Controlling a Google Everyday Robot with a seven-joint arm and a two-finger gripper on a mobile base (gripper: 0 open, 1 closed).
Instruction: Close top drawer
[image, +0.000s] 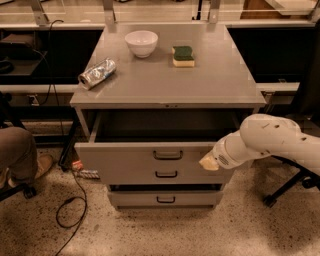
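Gripper (209, 161) — the pale tip of a white arm (272, 140) reaching in from the right — sits against the right end of the top drawer (125, 161) front; whether it is spread or pressed together I cannot tell. That drawer stands partly pulled out toward the near side beneath the grey bench (220, 85), its dark inside showing behind the front panel, with a shallower drawer (135, 199) below. On the bench sit a white bowl (141, 42) at the far middle, a green-and-yellow sponge (183, 56) just right of it, and a silver can on its side at the left.
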